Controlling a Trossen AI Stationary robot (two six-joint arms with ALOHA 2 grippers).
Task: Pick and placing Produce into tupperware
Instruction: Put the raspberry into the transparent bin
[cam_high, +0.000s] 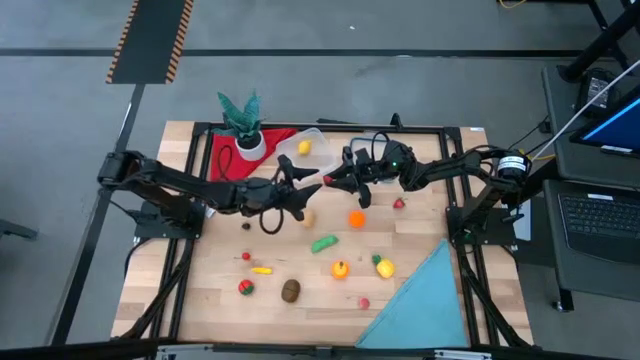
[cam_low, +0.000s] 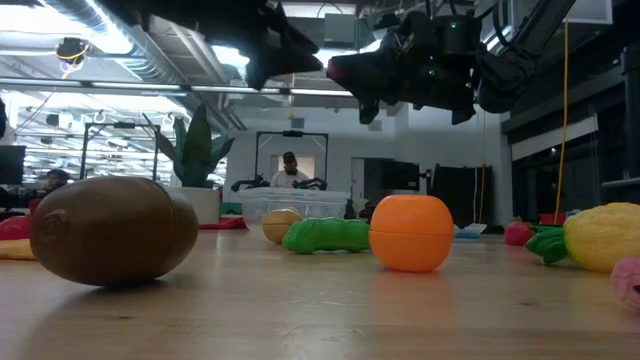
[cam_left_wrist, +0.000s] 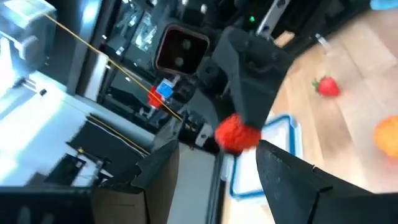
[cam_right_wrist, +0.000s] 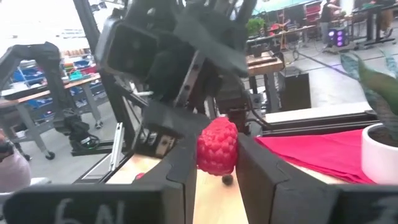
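On the wooden surface (cam_high: 420, 255) lie about ten produce pieces; one tupperware (cam_high: 305, 146) holds one yellow piece. The right gripper (cam_right_wrist: 216, 163) pinches one raspberry (cam_right_wrist: 217, 146) above it; the left gripper (cam_high: 305, 187) fingers gape, empty.

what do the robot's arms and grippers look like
Two dark, near-black jointed arms. Left gripper and right gripper each have two flat, angular dark fingers. A black cable loops beneath the left arm, a green light glows on the right wrist, and a white band rings its base.
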